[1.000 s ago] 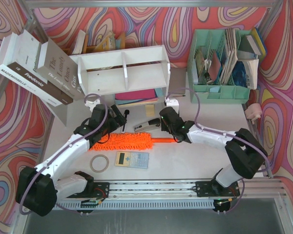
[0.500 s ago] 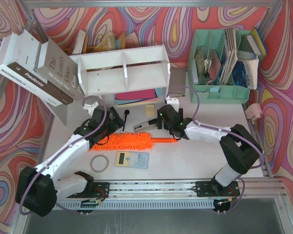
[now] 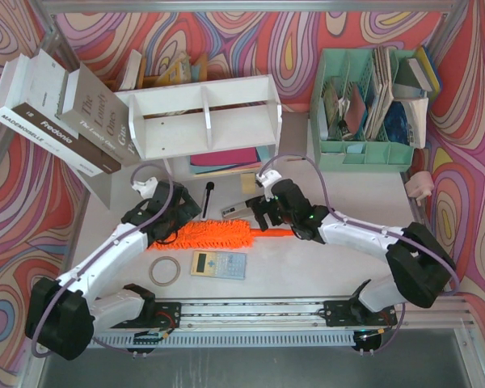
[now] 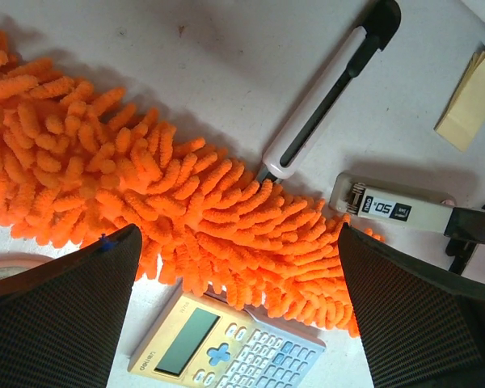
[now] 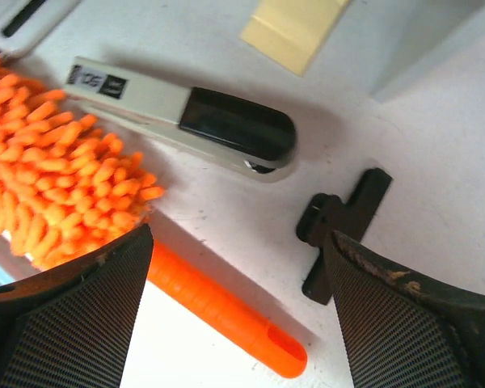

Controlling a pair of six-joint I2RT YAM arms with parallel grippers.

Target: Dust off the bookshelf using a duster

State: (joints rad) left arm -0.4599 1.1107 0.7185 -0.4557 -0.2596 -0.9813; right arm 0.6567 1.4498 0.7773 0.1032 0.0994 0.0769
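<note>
The duster lies flat on the table in front of the white bookshelf (image 3: 202, 117). Its fluffy orange head (image 3: 214, 236) points left and its slim orange handle (image 3: 276, 233) points right. My left gripper (image 3: 171, 233) hangs open over the left part of the head (image 4: 186, 202), its fingers (image 4: 73, 315) wide apart and clear of the fibres. My right gripper (image 3: 263, 220) is open above the handle (image 5: 218, 311). The handle lies on the table under the gap between the jaws (image 5: 238, 259), touched by neither one.
A stapler (image 3: 241, 209) and a white and black tool (image 3: 207, 198) lie just behind the duster. A calculator (image 3: 218, 264) and a tape ring (image 3: 164, 270) lie in front of it. A black clip (image 5: 343, 230) sits by the handle. A mint-green organiser (image 3: 372, 97) stands back right, leaning books (image 3: 56, 113) back left.
My right gripper's jaws have spread apart and it has shifted left and nearer over the handle. My left gripper has edged left over the head. The duster has stayed put.
</note>
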